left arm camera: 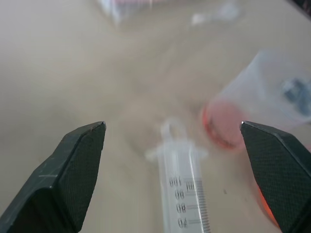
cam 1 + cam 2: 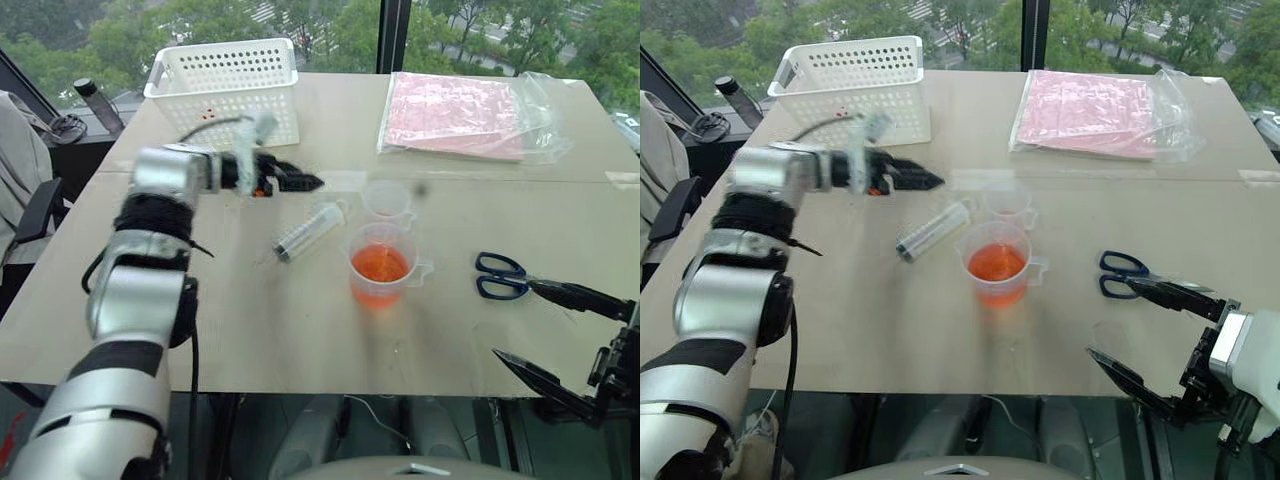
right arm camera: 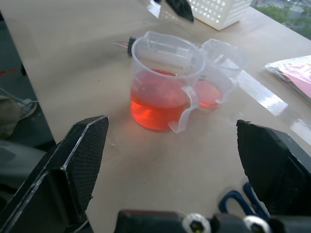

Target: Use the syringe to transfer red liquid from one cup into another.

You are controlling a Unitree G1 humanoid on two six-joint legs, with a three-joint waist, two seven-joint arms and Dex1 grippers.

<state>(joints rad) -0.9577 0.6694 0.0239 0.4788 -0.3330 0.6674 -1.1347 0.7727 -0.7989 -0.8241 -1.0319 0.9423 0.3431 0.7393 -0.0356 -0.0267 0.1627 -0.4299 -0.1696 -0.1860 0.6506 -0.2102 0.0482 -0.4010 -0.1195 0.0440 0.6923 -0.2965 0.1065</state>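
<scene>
Left wrist view: syringe (image 1: 184, 189) is seen lying on the table (image 1: 58, 63) between the wide-spread fingers of the left gripper (image 1: 172, 160); nothing is held.
Right gripper (image 2: 560, 335): jaws spread wide, empty, parked near the table's front edge, well apart from the cups.
Syringe position: flat on the table, just beside the large cup (image 2: 382, 262) of red liquid (image 2: 380, 264), on its left.
Small cup (image 2: 388, 200): just behind the large one, a little red liquid seen in it.
Long axis: diagonal across the table; the front-left end carries the nozzle.
Handling (judged): light, stiff, smooth plastic, likely to roll or slip.
Grip point (judged): mid-barrel, across the axis.
Scissors (image 2: 500, 275): right of the cups, untouched.
</scene>
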